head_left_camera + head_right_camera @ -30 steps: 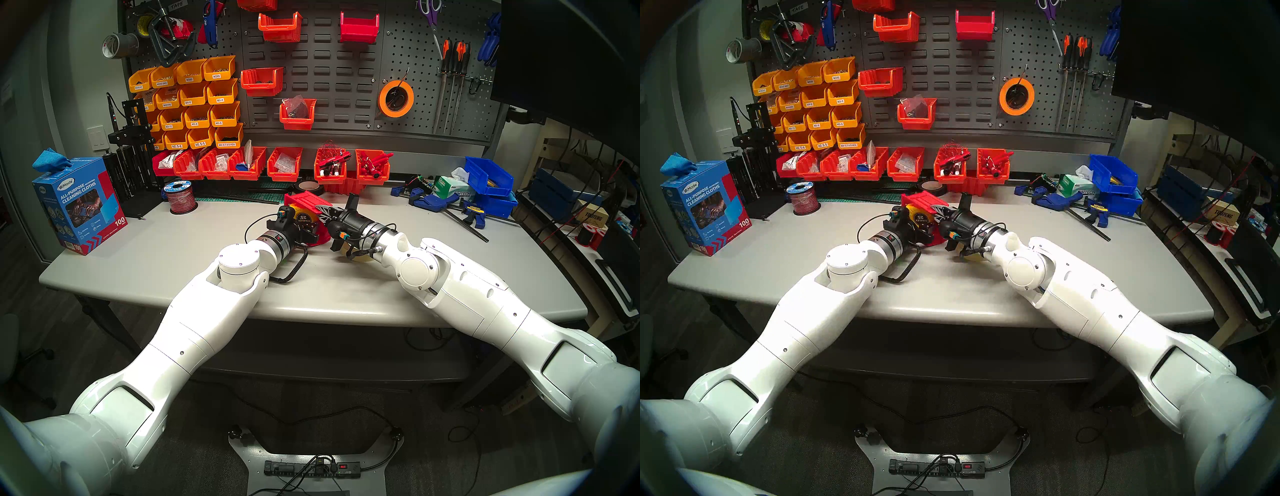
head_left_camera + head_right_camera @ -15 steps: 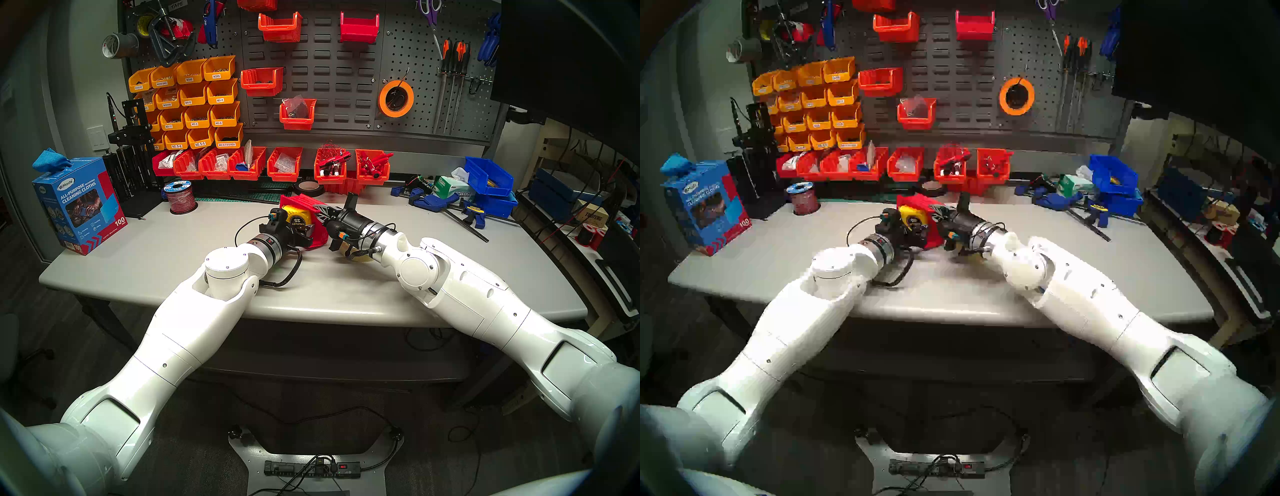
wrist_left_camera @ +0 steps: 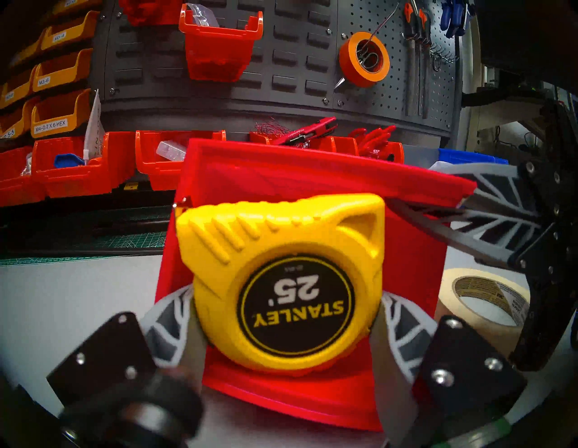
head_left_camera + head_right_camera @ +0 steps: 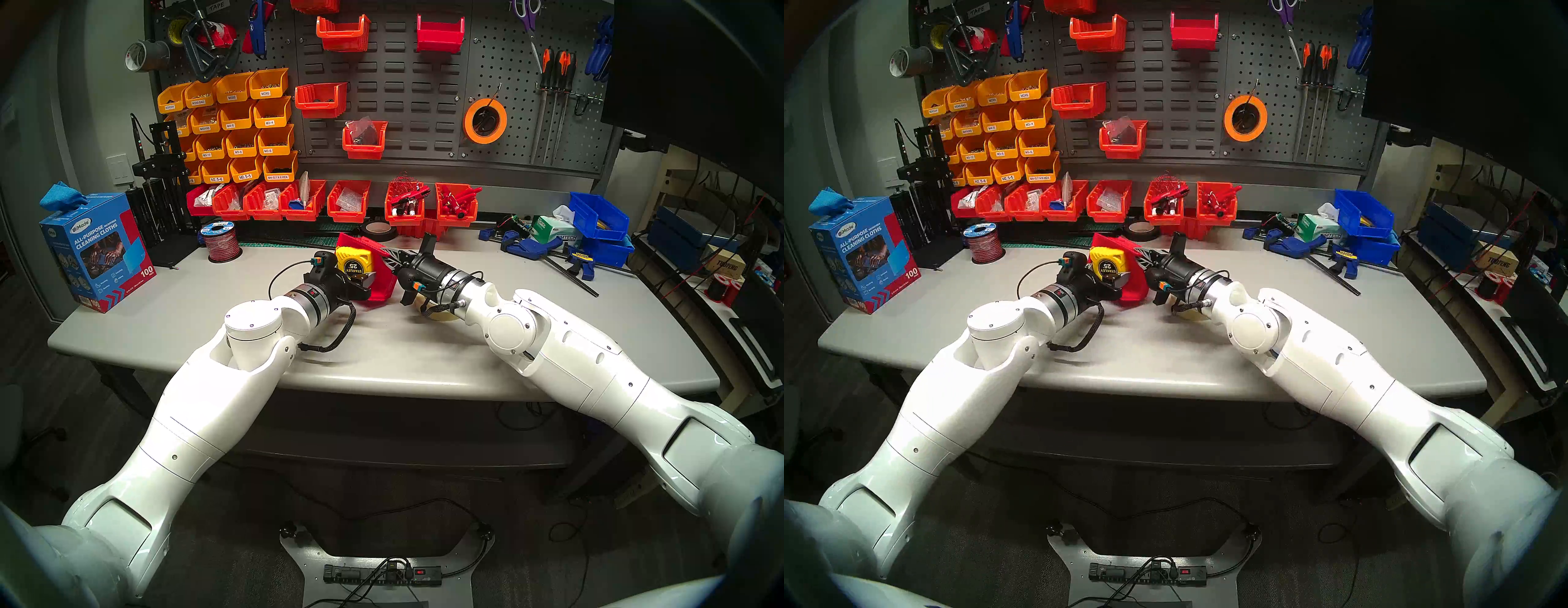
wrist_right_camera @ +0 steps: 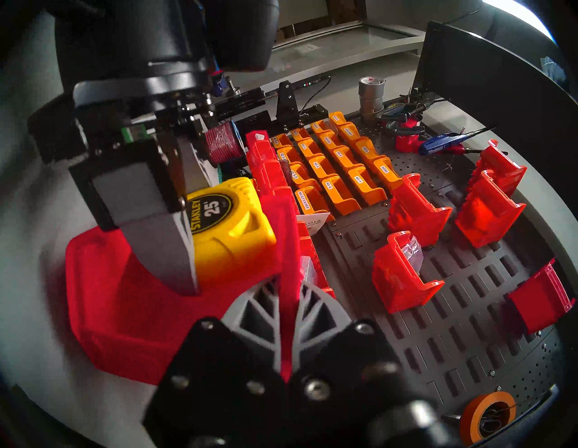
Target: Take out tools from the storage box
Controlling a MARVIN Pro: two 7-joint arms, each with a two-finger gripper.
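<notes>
Tape measure label reads "STANLEY 25'"

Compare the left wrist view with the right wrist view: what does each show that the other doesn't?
Only the left wrist view shows the cream masking-tape roll lying flat on the table beside the red bin. Only the right wrist view shows the spool of red wire. Both show the yellow tape measure clamped in the left gripper, in front of the bin.
</notes>
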